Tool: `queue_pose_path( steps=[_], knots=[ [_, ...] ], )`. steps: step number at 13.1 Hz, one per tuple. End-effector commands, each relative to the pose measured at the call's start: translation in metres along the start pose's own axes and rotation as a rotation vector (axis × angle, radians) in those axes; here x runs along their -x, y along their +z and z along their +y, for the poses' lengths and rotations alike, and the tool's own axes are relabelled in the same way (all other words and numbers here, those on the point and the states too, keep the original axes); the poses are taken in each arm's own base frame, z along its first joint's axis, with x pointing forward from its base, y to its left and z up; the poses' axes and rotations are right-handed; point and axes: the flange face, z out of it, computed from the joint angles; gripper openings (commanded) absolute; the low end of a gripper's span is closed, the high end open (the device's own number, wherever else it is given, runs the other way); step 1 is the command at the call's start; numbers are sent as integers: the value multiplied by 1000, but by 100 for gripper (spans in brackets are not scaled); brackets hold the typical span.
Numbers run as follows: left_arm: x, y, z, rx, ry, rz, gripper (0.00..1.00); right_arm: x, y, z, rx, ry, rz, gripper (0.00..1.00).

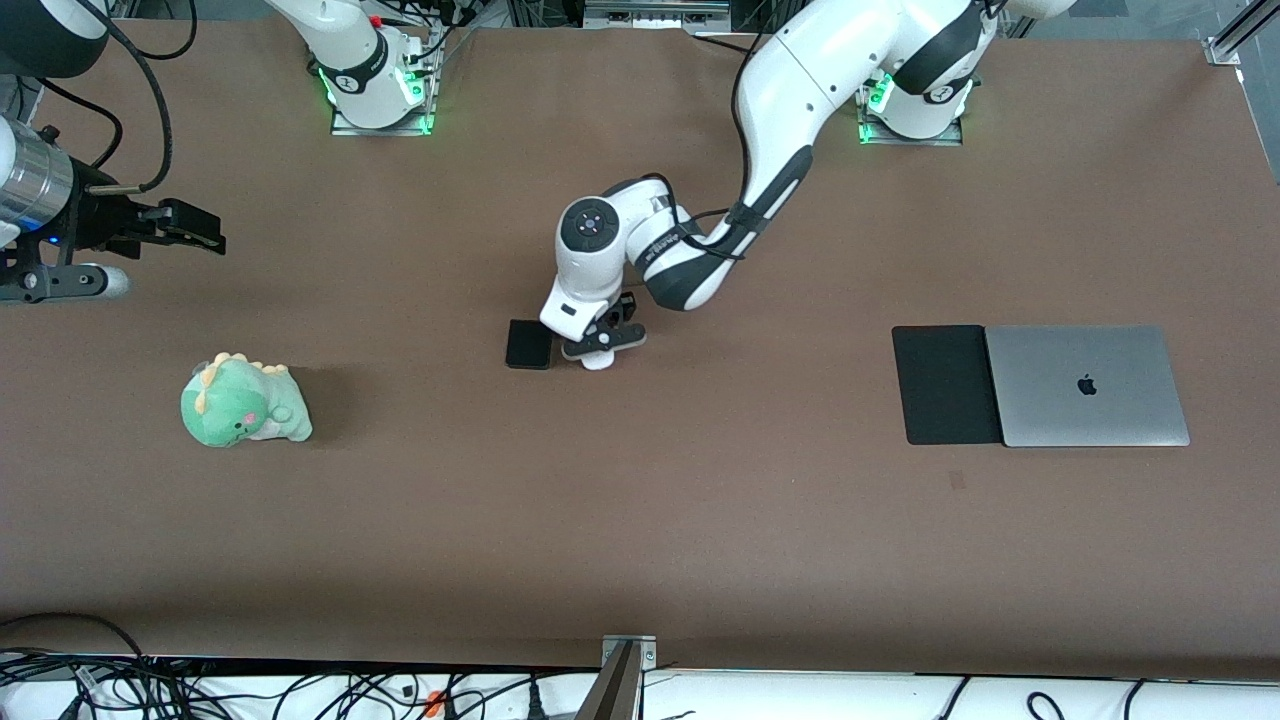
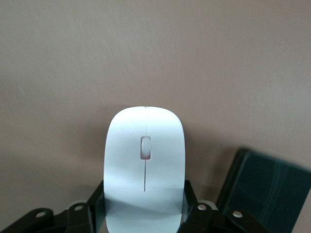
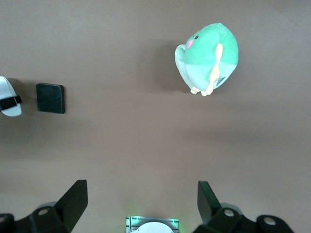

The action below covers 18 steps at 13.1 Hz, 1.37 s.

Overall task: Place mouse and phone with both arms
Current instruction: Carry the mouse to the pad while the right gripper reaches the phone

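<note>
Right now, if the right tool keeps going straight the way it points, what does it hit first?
Probably bare table. The right tool, open and pointing down, has brown surface and, at the view's bottom edge, a green-lit arm base between its fingers; the green plush and the phone lie off that line. Depth is unclear.

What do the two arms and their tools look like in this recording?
Both arms are white with black joint sections, black cables along them and green-lit bases. The left arm bears a round dark cap at its wrist. The left tool and the right tool are black and two-fingered.
</note>
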Motion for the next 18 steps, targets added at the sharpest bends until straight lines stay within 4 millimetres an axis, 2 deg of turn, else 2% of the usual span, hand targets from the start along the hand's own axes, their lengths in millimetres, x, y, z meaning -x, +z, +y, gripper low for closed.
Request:
queue_pose_path(
  steps=[1,2,3,5,8,12,14,16,18],
  knots=[
    [-39,-33,-35,-33,66,23,43,-2,3,-9,-46,0,-8,100],
    [-61,-40,-60,-48,96,20,43,-6,7,-13,-70,-3,-11,100],
    [-79,-52,-80,-51,113,17,43,-9,11,-19,-94,-11,-12,100],
    [-108,-71,-135,-85,160,11,44,-20,20,-37,-99,49,-9,100],
    [-134,-95,-230,-102,269,30,43,-36,43,-77,-86,107,-14,100],
    [-164,-103,-353,-169,366,-25,43,-55,91,-124,-81,164,14,100],
    [-185,-98,-416,-178,386,-68,43,-62,120,-153,-79,184,34,100],
    [-204,-88,-459,-168,391,-102,44,-67,149,-185,-76,203,53,100],
    [-212,-80,-484,-168,357,-121,44,-66,188,-206,-68,222,63,100]
  ],
)
